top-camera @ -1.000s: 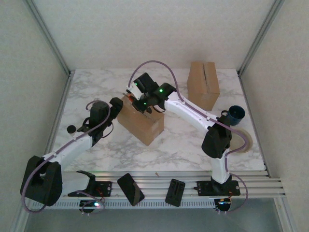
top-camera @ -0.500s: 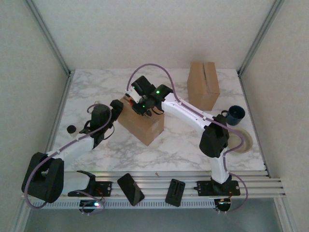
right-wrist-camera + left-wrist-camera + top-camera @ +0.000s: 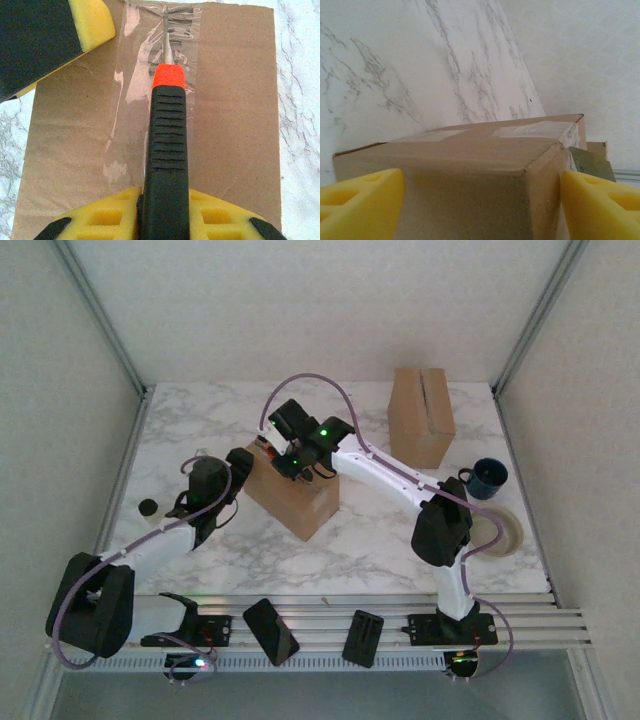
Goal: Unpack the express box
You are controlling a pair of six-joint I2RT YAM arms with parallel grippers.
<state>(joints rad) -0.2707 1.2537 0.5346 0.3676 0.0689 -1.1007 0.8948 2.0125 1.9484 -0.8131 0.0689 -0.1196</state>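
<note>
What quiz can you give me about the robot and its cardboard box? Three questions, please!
1. True or false: the right jaws hold a knife above the taped box.
2. What colour is the mug? A red, B blue, C yellow.
3. Fill in: the knife's blade lies over a strip of clear ____.
Key: 1 true; 2 B; 3 tape.
</note>
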